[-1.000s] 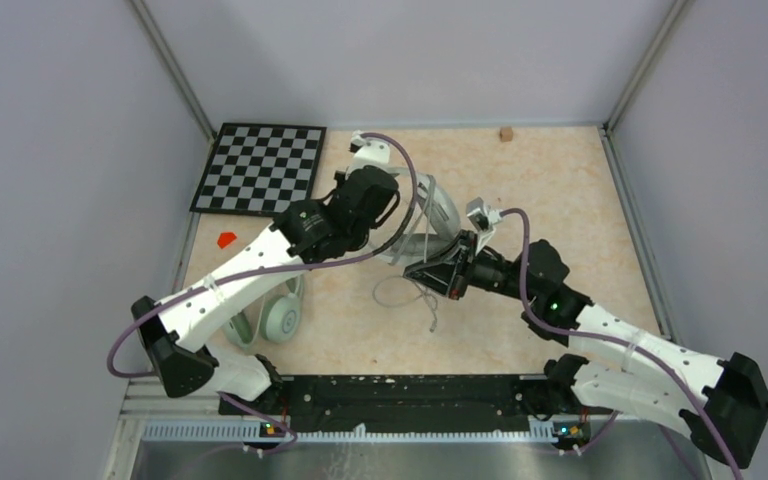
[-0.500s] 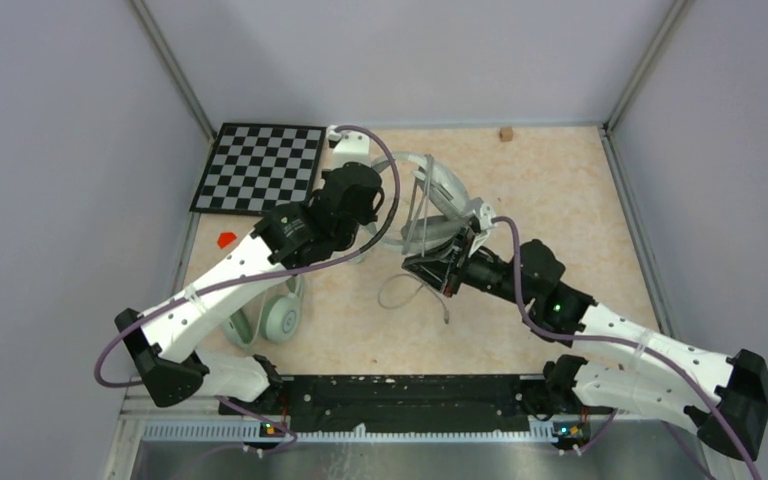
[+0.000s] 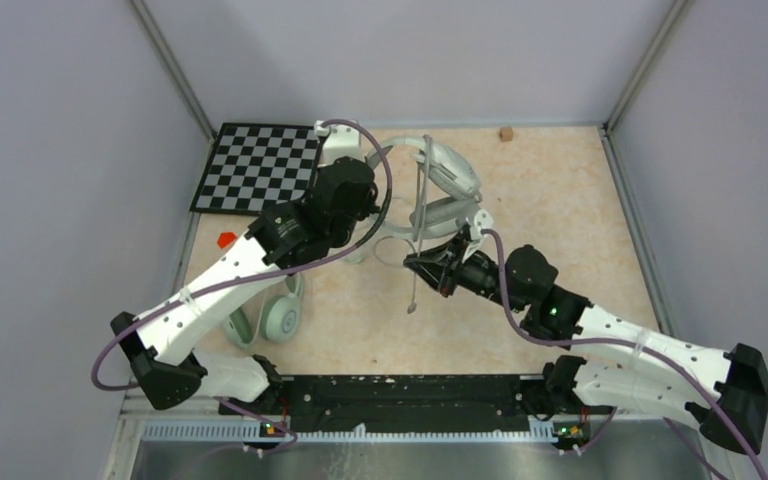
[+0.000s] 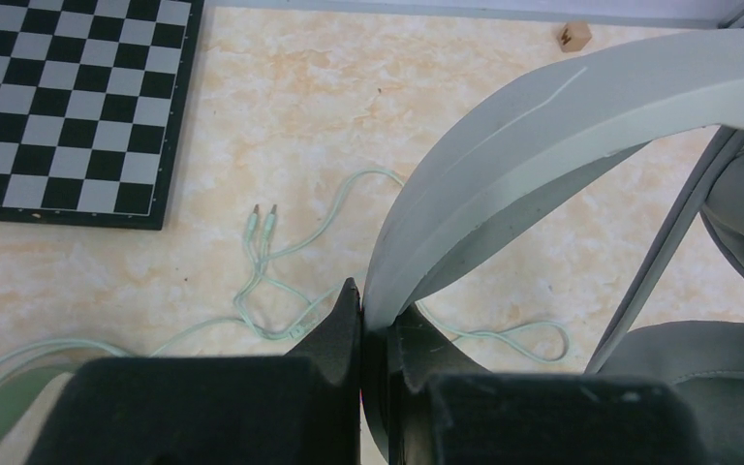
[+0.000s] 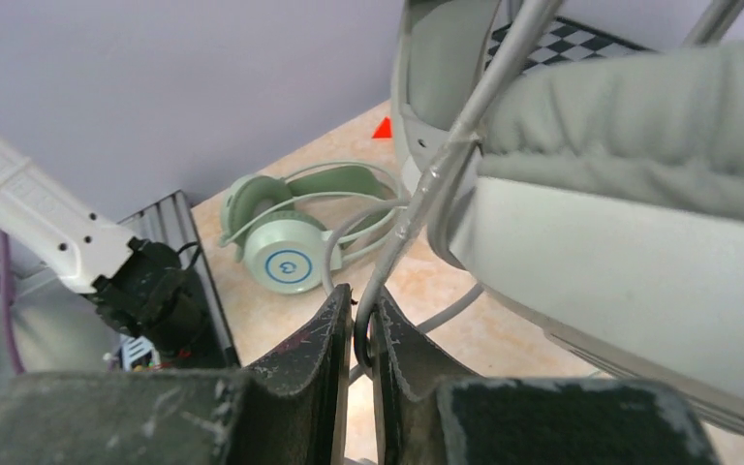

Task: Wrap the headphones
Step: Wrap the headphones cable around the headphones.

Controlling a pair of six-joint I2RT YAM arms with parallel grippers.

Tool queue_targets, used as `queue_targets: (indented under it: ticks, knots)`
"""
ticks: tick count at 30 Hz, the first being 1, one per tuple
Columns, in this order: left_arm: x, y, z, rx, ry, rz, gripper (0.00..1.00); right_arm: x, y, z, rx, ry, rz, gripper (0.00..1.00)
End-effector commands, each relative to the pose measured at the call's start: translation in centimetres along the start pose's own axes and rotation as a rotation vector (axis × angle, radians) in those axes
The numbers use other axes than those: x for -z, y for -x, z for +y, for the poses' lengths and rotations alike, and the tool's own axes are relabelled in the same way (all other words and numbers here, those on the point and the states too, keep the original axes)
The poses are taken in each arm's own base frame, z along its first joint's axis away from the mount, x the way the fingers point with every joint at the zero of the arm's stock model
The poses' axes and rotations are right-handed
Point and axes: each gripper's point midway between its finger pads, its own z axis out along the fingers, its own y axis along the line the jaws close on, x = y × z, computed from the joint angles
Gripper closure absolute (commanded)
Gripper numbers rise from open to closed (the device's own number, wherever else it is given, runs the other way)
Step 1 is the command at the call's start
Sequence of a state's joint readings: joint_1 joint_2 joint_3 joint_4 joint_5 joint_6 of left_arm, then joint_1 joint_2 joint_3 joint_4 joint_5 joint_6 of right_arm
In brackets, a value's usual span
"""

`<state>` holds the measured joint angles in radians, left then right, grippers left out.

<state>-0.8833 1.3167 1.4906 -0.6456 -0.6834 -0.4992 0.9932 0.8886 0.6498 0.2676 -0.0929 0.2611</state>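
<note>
The white headphones (image 3: 445, 178) hang above the table, held by the headband (image 4: 542, 126). My left gripper (image 3: 372, 212) is shut on that band, its tips (image 4: 376, 315) pinching the band's edge. The grey cable (image 3: 418, 215) runs taut from the headset down to my right gripper (image 3: 416, 263). That gripper (image 5: 360, 310) is shut on the cable (image 5: 426, 194), just below a grey ear cup (image 5: 620, 252). The cable's free end (image 3: 412, 305) dangles toward the table. The mint-green headphones (image 3: 278, 315) lie near the left arm, also in the right wrist view (image 5: 286, 242). Their pale-green cable (image 4: 271, 252) sprawls on the table.
A checkerboard (image 3: 260, 165) lies at the back left, with a small red marker (image 3: 226, 240) in front of it. A small brown cube (image 3: 506, 133) sits at the back edge. Grey walls close in the table on three sides.
The left arm has carried the white headset toward the back. The right gripper has barely moved on the cable. The grey cable still has a loose loop beside the right gripper.
</note>
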Motion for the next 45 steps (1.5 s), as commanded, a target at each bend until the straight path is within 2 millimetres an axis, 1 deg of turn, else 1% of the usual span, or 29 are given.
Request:
queue_targets:
  ticks: [1, 7, 13, 17, 20, 23, 28, 30, 35, 41, 43, 44, 45]
  knots:
    - [2.9, 6.7, -1.9, 0.259, -0.138, -0.161, 1.0, -0.3, 1.3, -0.5, 0.094, -0.019, -0.115, 0.88]
    - [4.0, 7.8, -2.3, 0.29, -0.189, -0.182, 1.0, -0.5, 0.0, -0.8, 0.13, -0.012, -0.121, 0.84]
    - [4.7, 8.3, -2.6, 0.321, -0.226, -0.186, 1.0, -0.8, -1.0, -1.5, 0.135, -0.038, -0.106, 0.83]
    - [5.0, 8.6, -2.7, 0.331, -0.24, -0.191, 1.0, -0.6, -1.5, -2.7, 0.14, -0.089, -0.118, 0.82]
    - [5.2, 8.9, -2.8, 0.34, -0.246, -0.193, 1.0, -0.4, -2.4, -3.2, 0.148, -0.104, -0.121, 0.81]
    - [5.5, 9.2, -2.8, 0.35, -0.255, -0.198, 1.0, -0.1, -2.9, -3.6, 0.157, -0.117, -0.13, 0.78]
    - [5.4, 9.4, -2.6, 0.347, -0.242, -0.208, 1.0, 0.2, -3.3, -3.9, 0.159, -0.13, -0.115, 0.74]
    - [5.4, 9.4, -2.8, 0.352, -0.253, -0.205, 1.0, 0.3, -3.5, -4.2, 0.164, -0.148, -0.109, 0.73]
    - [5.8, 9.4, -3.1, 0.359, -0.279, -0.198, 1.0, 0.7, -3.8, -5.0, 0.176, -0.187, -0.115, 0.79]
    - [7.0, 9.0, -4.4, 0.381, -0.38, -0.155, 1.0, 0.7, -4.4, -5.5, 0.183, -0.202, -0.13, 0.82]
    - [7.4, 8.8, -4.7, 0.392, -0.406, -0.148, 1.0, 0.6, -3.9, -5.1, 0.183, -0.18, -0.149, 0.82]
    - [7.4, 8.7, -4.7, 0.392, -0.412, -0.146, 1.0, 0.5, -3.7, -4.5, 0.185, -0.151, -0.158, 0.78]
    - [7.4, 8.6, -4.6, 0.388, -0.409, -0.148, 1.0, 0.4, -3.4, -3.9, 0.189, -0.115, -0.165, 0.77]
